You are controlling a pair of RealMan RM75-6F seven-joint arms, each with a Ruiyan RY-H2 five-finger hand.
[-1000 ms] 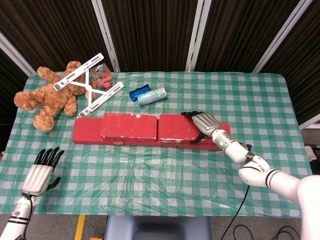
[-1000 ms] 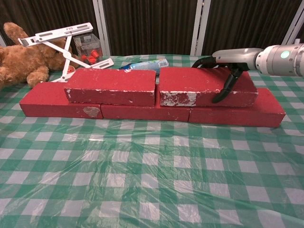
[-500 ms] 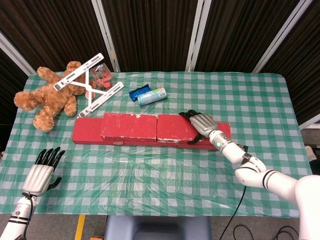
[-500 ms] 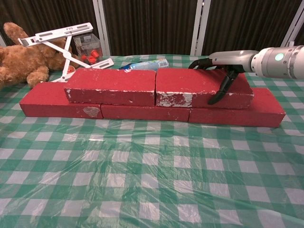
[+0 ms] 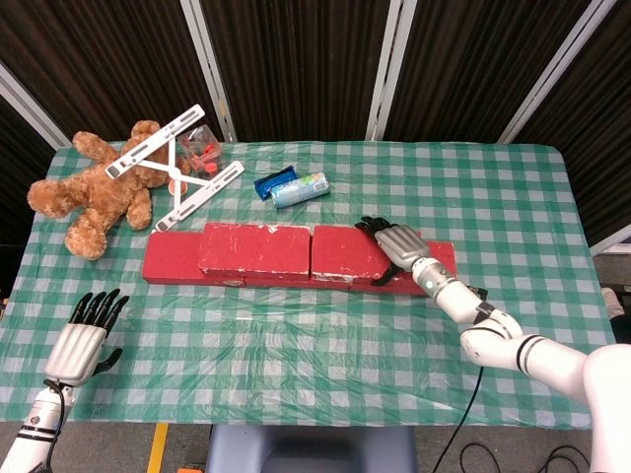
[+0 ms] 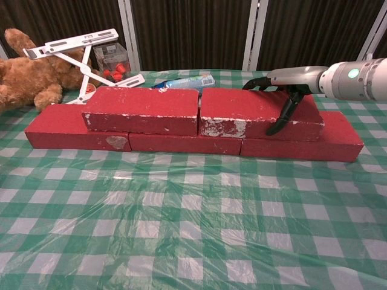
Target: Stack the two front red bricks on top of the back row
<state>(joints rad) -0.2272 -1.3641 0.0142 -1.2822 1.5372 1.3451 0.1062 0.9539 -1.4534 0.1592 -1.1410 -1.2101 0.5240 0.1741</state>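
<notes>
The right upper brick [image 6: 260,113] is gripped by the right hand [image 5: 399,242]: the palm lies flat on the brick's top near its right end, the dark fingers [image 6: 256,81] are hooked over the back edge, and the thumb [image 6: 283,117] is pressed down the front face. This brick sits on the back row of bricks [image 6: 193,140], which is laid end to end across the table [image 5: 325,325]. To the left of the fingers, the left upper brick [image 6: 142,109] is also set on the row, with only a narrow seam seen between the two upper bricks. Under and to the right of the thumb, the row's right end [image 6: 338,142] is left uncovered, as is its far left end.

Behind the fingers, a blue packet and a pale can [image 5: 293,187] are seen lying on the checked cloth. Far to the left of them, a teddy bear [image 5: 89,193] and a white folding stand [image 5: 177,168] are placed beside a clear box of red bits [image 5: 201,146].

The left hand [image 5: 79,340] is held at the front left edge of the table, fingers spread, nothing in it.
</notes>
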